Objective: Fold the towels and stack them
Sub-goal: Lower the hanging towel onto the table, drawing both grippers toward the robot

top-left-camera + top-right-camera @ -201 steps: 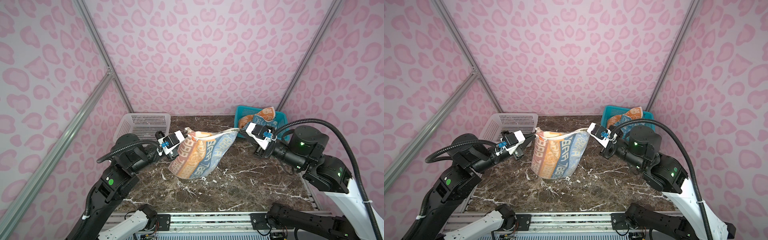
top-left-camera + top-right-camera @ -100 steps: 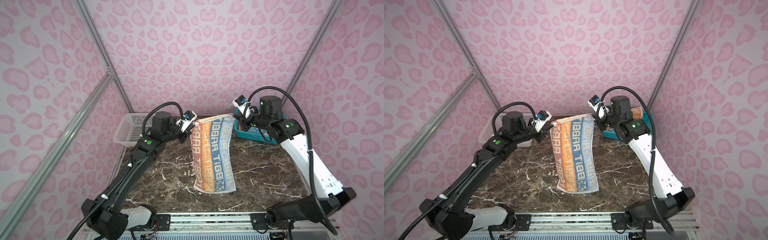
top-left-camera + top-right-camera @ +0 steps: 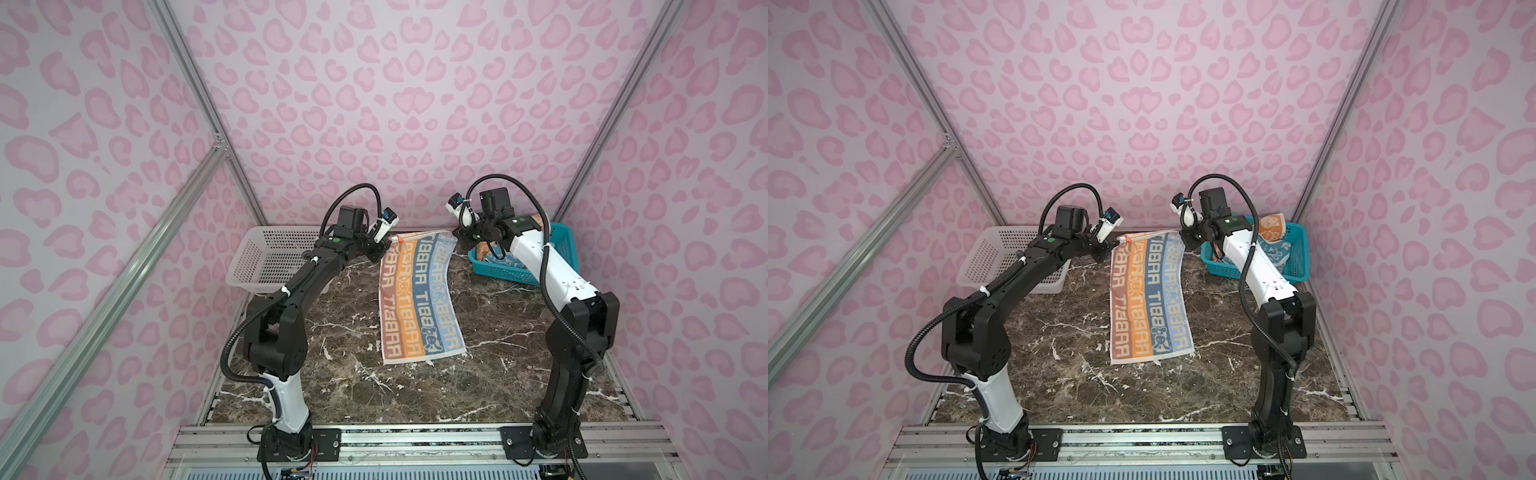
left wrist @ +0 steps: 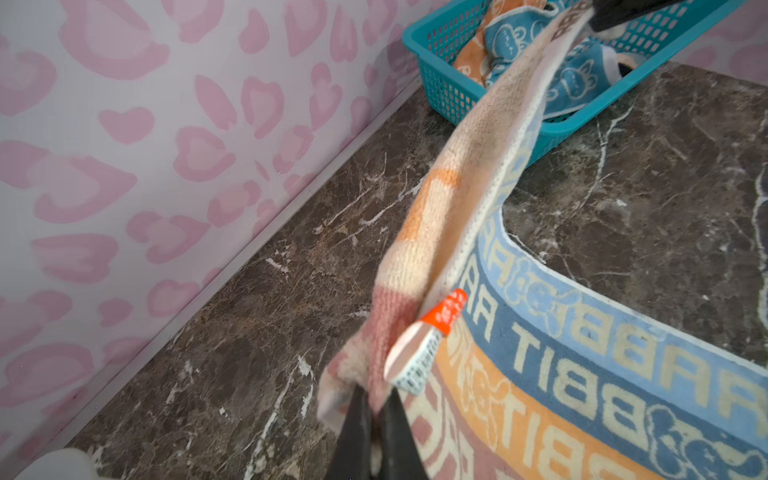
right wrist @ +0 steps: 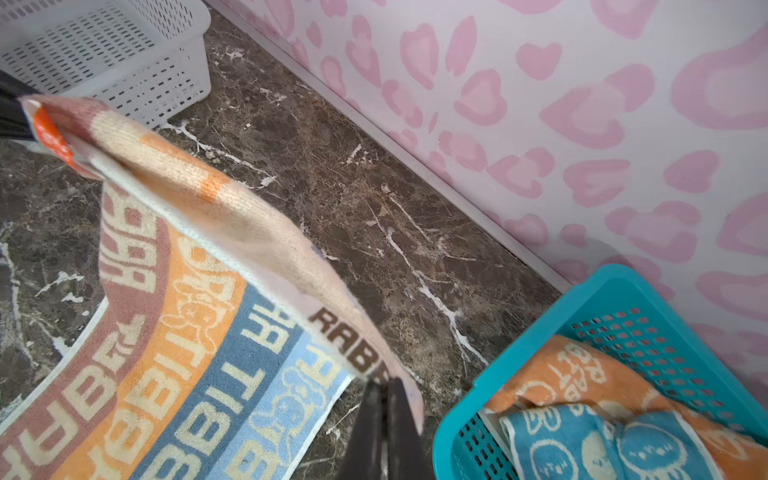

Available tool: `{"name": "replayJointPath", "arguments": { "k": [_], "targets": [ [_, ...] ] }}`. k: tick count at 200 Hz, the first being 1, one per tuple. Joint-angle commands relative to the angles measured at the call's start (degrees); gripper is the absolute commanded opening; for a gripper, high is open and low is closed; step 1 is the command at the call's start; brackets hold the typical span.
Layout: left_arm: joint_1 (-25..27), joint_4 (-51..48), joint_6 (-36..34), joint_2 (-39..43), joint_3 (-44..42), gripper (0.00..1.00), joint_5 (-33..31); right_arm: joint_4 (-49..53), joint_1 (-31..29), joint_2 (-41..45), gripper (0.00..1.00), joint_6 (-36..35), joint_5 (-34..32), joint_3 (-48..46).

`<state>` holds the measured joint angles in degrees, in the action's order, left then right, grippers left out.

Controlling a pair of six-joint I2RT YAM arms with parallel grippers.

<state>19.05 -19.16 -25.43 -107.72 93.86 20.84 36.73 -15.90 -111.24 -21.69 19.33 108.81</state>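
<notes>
I have the left gripper (image 3: 387,248) and right gripper (image 3: 456,237) clamped on the RABBIT towel's (image 3: 417,299) top corners, centre frame — its lower half on the table (image 3: 357,395). The orange towel (image 3: 1271,226) and blue towel (image 3: 1278,254) sit in the teal basket (image 3: 1299,258), right of centre.

striped terry towel, cream "RABBIT" lettering (image 3: 417,299): oblong cloth in brown-pink, orange, dark blue and light blue bands with a cream hem. An orange tag (image 4: 446,311) sits at one far corner.
state: unfolded, single layer. Lettering reads reversed in both top views.
pose: far edge lifted and stretched by its two corners. The rest slopes down, and the near part lies flat on the dark marble table (image 3: 374,395).
blue terry towel, white rabbits (image 5: 582,449): crumpled inside the teal plastic basket (image 5: 519,365).
orange terry towel, white rabbits (image 5: 573,374): crumpled in the same basket, touching the blue one.
</notes>
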Motion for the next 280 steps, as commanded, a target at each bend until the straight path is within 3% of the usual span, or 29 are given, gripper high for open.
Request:
{"name": "replayJointPath", "arguments": {
  "k": [1,76,133,234,280],
  "targets": [
    [-0.02,1.52,-2.15,-0.59,-0.04,0.03,-0.82,0.95,-0.06,-0.49,0.00,-1.16,1.76,-0.30],
    [0.03,-0.27,-2.21,9.86,-14.91,0.03,7.47,-1.33,-4.44,12.76,0.00,-3.20,1.35,-22.99],
    [1.93,-0.99,-1.62,19.39,-28.84,0.04,7.67,-1.46,-10.23,19.39,0.00,-4.51,-4.66,-37.88],
    [7.75,-5.81,-1.81,24.25,-37.90,0.06,3.01,-1.18,-16.82,25.68,0.00,-8.75,-16.42,-44.50],
    [8.49,-6.33,-2.00,25.26,-39.34,0.08,4.11,-0.28,-19.00,27.49,0.00,-9.50,-16.92,-47.68]
  ]
}}
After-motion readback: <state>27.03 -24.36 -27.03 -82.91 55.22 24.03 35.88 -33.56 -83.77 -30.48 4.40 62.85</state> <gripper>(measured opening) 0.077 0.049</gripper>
